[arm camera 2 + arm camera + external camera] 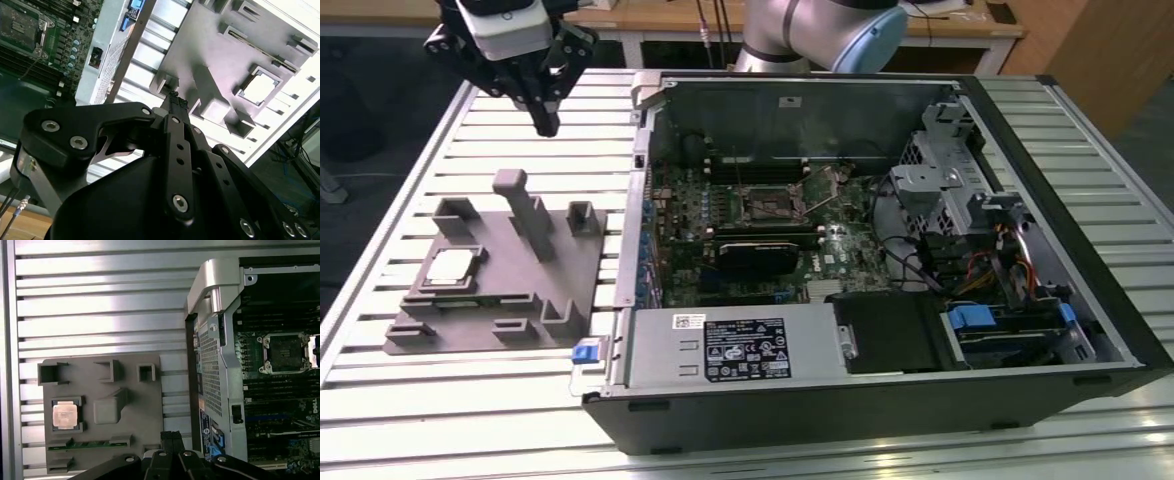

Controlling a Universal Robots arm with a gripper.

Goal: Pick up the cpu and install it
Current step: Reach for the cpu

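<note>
The gripper (544, 126) hangs over the slatted aluminium table (400, 400), off the grey fixture block (520, 290) and well apart from the cpu (451, 267). Its black fingers (176, 112) are pressed together with nothing between them. The cpu lies flat, silvery top up, in a square recess of the fixture block, at the exterior view's left of the open computer case (881, 410), inside which the motherboard socket (770, 203) shows.

Your cpu (452, 268) in the fixture block (507, 288), block at nine o'clock of the case (854, 420) in the exterior view
</note>
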